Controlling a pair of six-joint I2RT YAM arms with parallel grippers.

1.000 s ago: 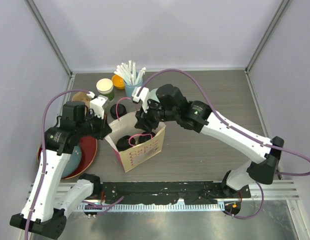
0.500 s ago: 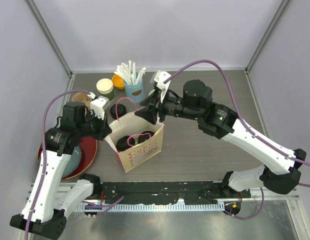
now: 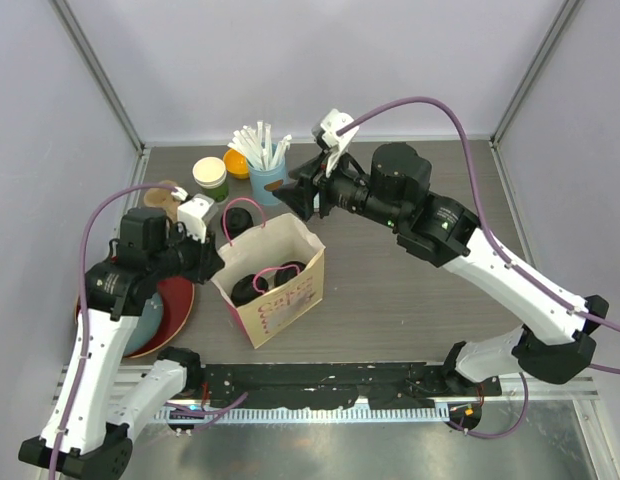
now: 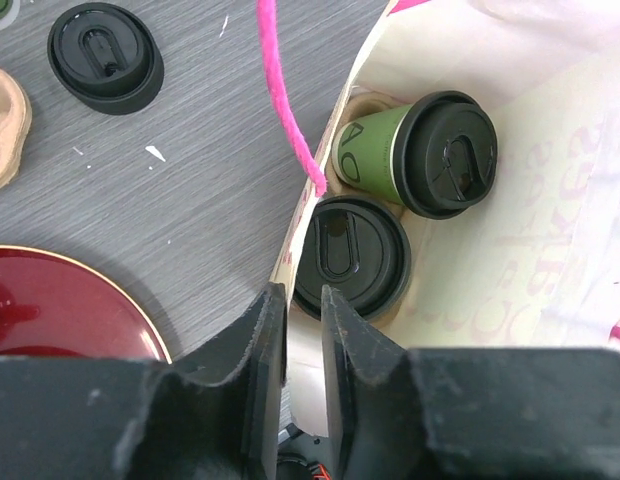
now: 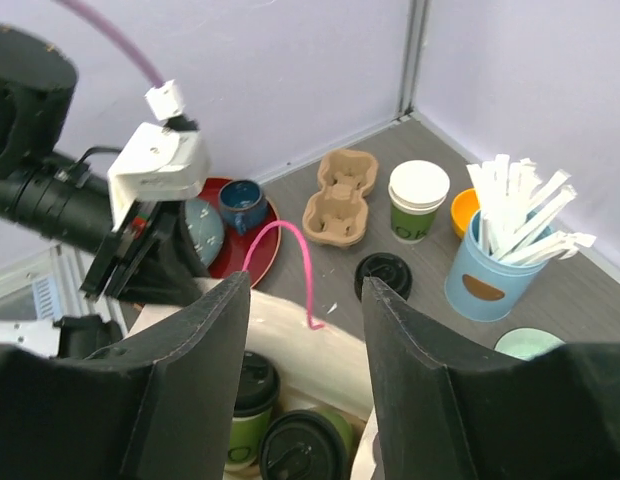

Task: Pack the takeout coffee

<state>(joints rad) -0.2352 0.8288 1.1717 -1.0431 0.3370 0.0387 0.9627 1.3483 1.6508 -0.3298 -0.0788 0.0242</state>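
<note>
Both takeout coffee cups, dark green with black lids, sit inside the cream paper bag (image 3: 286,302) with pink handles. One cup (image 4: 382,150) leans over, the other shows mostly its lid (image 4: 352,255); from above they show as two black lids (image 3: 252,288) (image 3: 290,275). My left gripper (image 4: 302,305) (image 3: 214,266) sits at the bag's left rim, its jaws a narrow gap apart with the paper edge between them. My right gripper (image 5: 305,335) (image 3: 298,200) hangs open and empty above the bag's far rim.
A loose black lid (image 4: 105,55) lies just behind the bag. Behind stand a cardboard carrier (image 5: 340,190), a white-lidded green cup (image 5: 418,200), an orange bowl (image 5: 465,212) and a blue cup of straws (image 5: 487,275). A red plate (image 3: 175,300) carries a blue mug (image 5: 240,205).
My right gripper has lifted out of the bag and pulled back toward the far side, jaws a bit wider. My left jaws have loosened from the bag rim.
</note>
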